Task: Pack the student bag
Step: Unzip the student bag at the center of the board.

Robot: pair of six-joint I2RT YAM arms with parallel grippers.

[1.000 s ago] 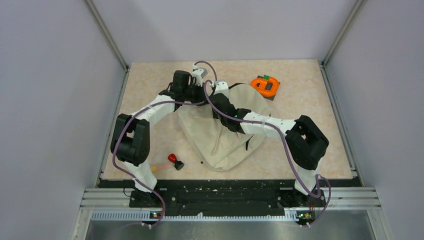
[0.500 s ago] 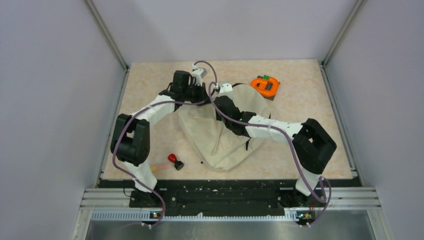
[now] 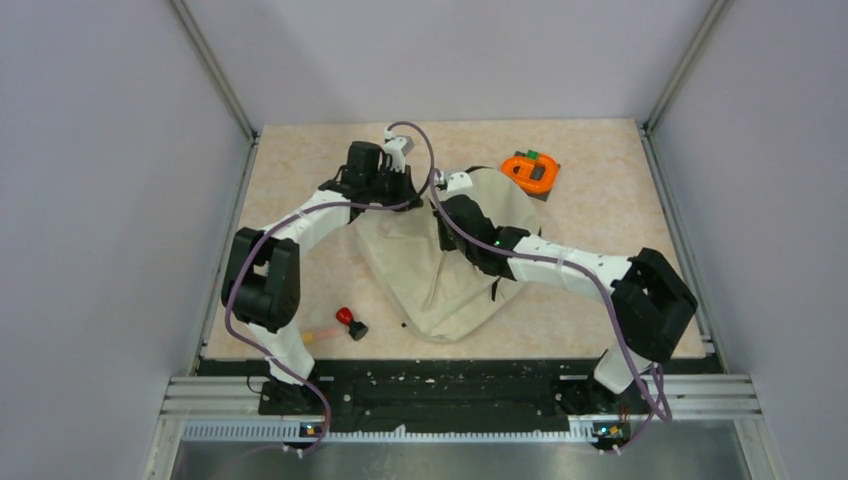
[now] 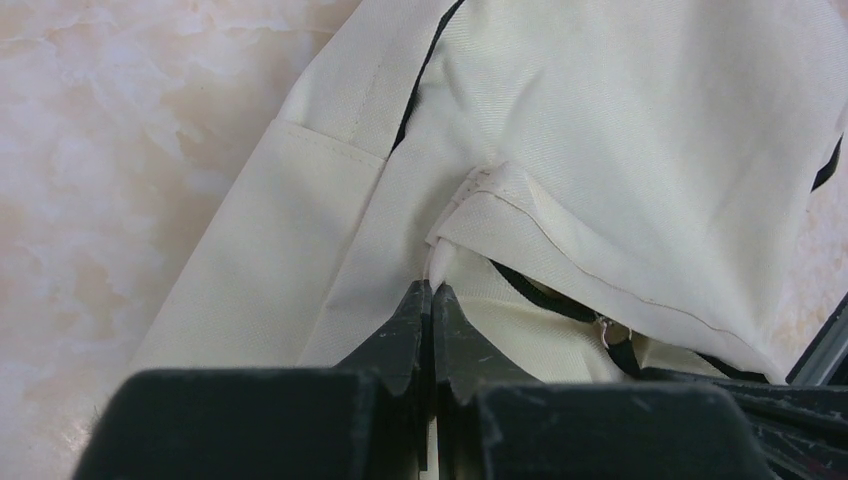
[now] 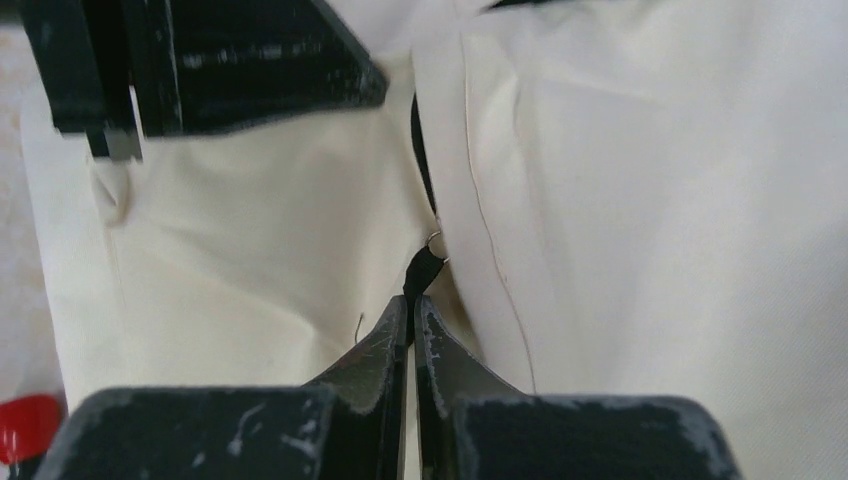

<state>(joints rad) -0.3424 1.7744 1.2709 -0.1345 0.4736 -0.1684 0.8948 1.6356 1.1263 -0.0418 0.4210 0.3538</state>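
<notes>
Where the left claw (image 4: 430,297) meets the cloth, its two fingers are pressed tight together. They pinch a small fold of the student bag (image 4: 620,130). The fold stands up from the bag just past the tips, at 12 o'clock from the claw. A black zipper line (image 4: 545,290) runs under the fold, at about 3 o'clock from the tips.

The right claw (image 5: 411,305) is pressed together too. It pinches a thin black zipper tab (image 5: 420,268). The tab has a tiny metal ring (image 5: 437,240) at its top, at 1 o'clock from the tips. Cream cloth lies on both sides of the tab.

From above, the two claws sit close together at the far edge of the bag. The left claw (image 3: 402,186) is at the bag's 11 o'clock and the right claw (image 3: 447,190) is at its 12 o'clock. The student bag (image 3: 450,280) is in the middle of the table (image 3: 620,210), its far part held up by the claws. It is soft and crumpled, and its near end points to 6 o'clock.

An orange thing (image 3: 529,171) with a bit of green sits on the table at 1 o'clock from the bag, just beside it. A small red and black thing (image 3: 349,321) lies at 8 o'clock from the bag, a little apart from it.
</notes>
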